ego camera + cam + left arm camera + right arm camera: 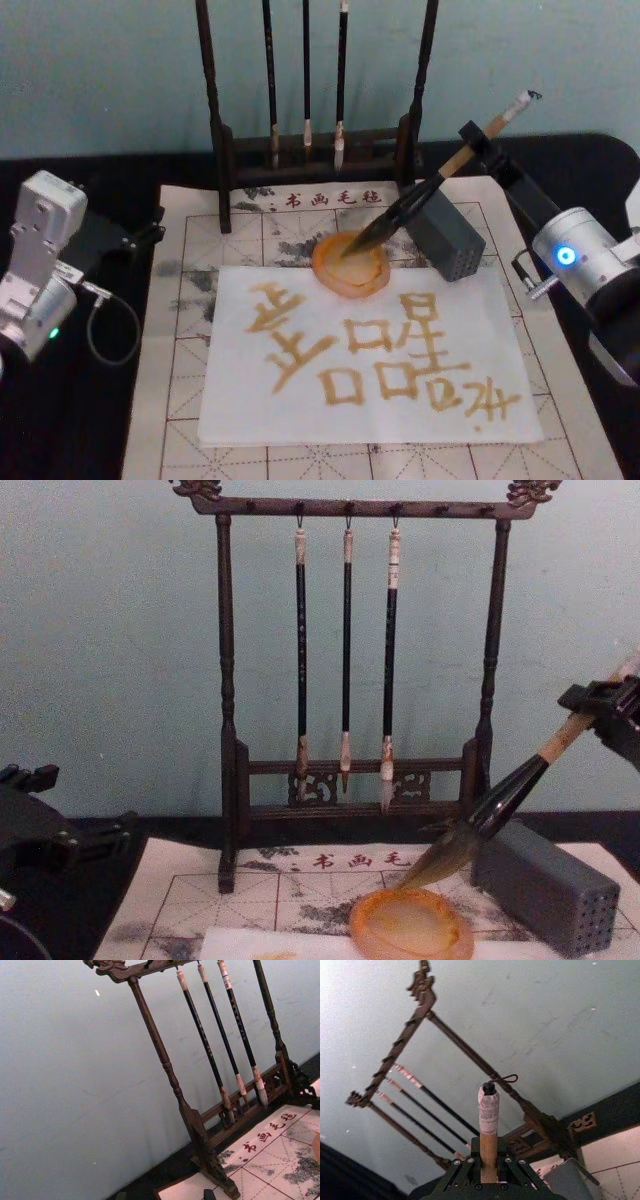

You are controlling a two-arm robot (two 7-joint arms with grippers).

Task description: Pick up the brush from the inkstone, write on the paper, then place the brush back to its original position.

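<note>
Brush (pixel 420 200): we find it tilted, bristle tip dipping over the inkstone (pixel 350 268), whether touching or just above we cannot tell. Its pale upper handle runs up and back to the right claw (pixel 475 140). In the right wrist view that claw is clenched round the wooden shaft, with the taped end and hanging loop standing out beyond it.

Handling, as we judge it: light, stiff shaft, smooth and round, so it may twist or slip if held loosely. The tuft is soft and wet, will splay under pressure; not a place to hold. Best hold is the bare wood high up, where the claw sits now.

The inkstone lies at the far edge of the paper (pixel 370 370), which already carries several amber characters. A grey holed block (pixel 447 238) stands just beside the dish, under the shaft. A rack (pixel 350 650) with three thin brushes stands behind.

Left claw (pixel 30 825) parked well apart at the worktop's left; its fingers are wide open.
</note>
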